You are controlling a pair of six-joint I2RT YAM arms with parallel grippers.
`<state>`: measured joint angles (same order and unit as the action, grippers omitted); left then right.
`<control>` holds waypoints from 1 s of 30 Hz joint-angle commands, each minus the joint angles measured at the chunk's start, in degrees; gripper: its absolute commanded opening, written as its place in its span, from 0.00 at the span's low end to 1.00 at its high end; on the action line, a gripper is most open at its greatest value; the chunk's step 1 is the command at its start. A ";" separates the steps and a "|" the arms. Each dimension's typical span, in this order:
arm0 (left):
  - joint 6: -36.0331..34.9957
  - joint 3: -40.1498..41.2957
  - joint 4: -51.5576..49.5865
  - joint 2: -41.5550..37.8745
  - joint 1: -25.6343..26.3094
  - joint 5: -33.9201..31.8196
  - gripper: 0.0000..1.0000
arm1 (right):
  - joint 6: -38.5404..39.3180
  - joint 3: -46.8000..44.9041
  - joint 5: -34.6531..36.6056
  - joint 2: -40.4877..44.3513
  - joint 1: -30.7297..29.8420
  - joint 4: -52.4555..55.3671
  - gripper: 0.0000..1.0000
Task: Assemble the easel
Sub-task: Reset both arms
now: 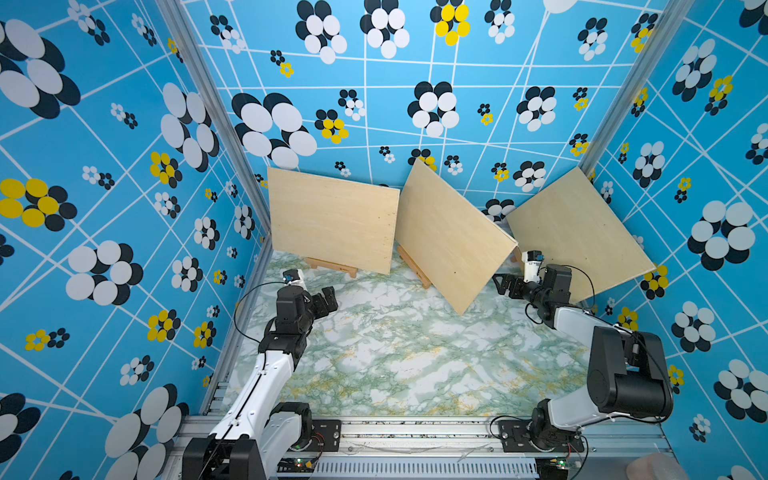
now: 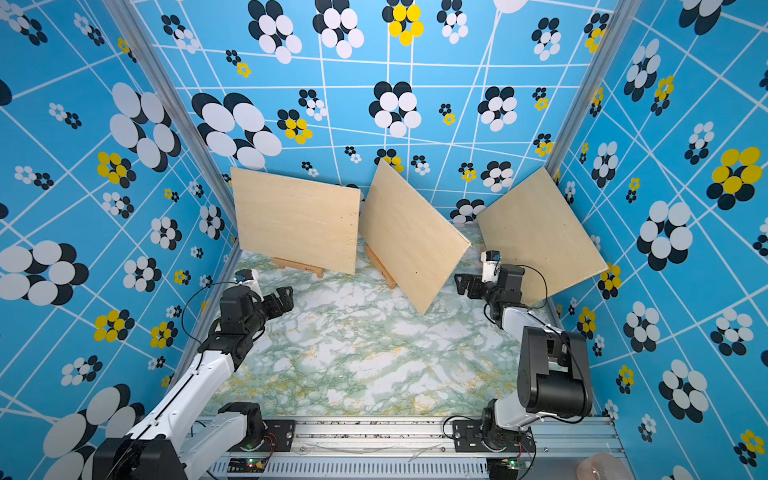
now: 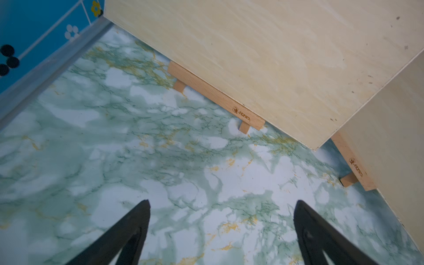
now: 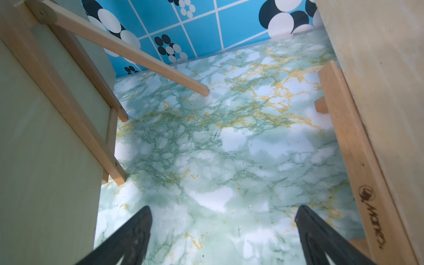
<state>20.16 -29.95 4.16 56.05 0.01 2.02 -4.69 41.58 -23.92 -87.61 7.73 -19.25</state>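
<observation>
Flanking the pale plywood middle board [image 1: 446, 237] on its beech-wood easel [image 1: 413, 266], left gripper [image 1: 328, 301] and right gripper [image 1: 503, 284] gaped empty; the right sat nearer, off the end of the board's long edge, facing the easel's rear legs.

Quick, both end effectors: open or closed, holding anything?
Left end effector: open, holding nothing.
Right end effector: open, holding nothing.

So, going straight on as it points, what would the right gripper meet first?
Likely the green-veined marble-pattern tabletop: the open right gripper aims into the gap between the middle wooden easel and the right wooden easel. Depth is unclear.
</observation>
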 commanded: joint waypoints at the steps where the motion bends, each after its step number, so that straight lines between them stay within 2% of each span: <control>1: -5.70 -0.92 4.90 0.77 -2.34 -1.71 0.99 | 3.37 2.33 0.57 0.40 -0.43 3.80 0.99; 6: -9.73 2.35 13.46 4.09 -3.58 -1.18 0.99 | 1.74 -6.22 2.01 -0.54 -0.70 -7.87 0.99; 12: -15.78 5.69 25.67 11.81 -4.27 1.42 0.99 | 6.61 -13.42 6.23 2.26 -3.63 -18.96 0.99; 15: -15.88 9.17 37.80 17.36 -4.44 4.32 0.99 | 6.12 -17.35 8.30 1.87 -3.94 -26.99 0.99; 22: -17.62 14.86 64.02 34.10 -3.21 7.40 0.99 | 6.40 -18.45 9.36 2.39 -4.21 -28.21 0.99; 25: -17.12 10.24 52.27 32.31 -3.23 6.31 0.99 | 6.21 -20.52 11.12 2.62 -4.60 -31.99 0.99; 30: -18.05 8.71 49.83 32.57 -1.77 3.13 0.99 | 6.95 -24.25 13.82 -0.53 -5.36 -40.42 1.00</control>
<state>3.33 -20.25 54.13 89.30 -2.28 6.70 1.15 19.62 -12.60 -86.06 3.09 -51.70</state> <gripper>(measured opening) 0.991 0.995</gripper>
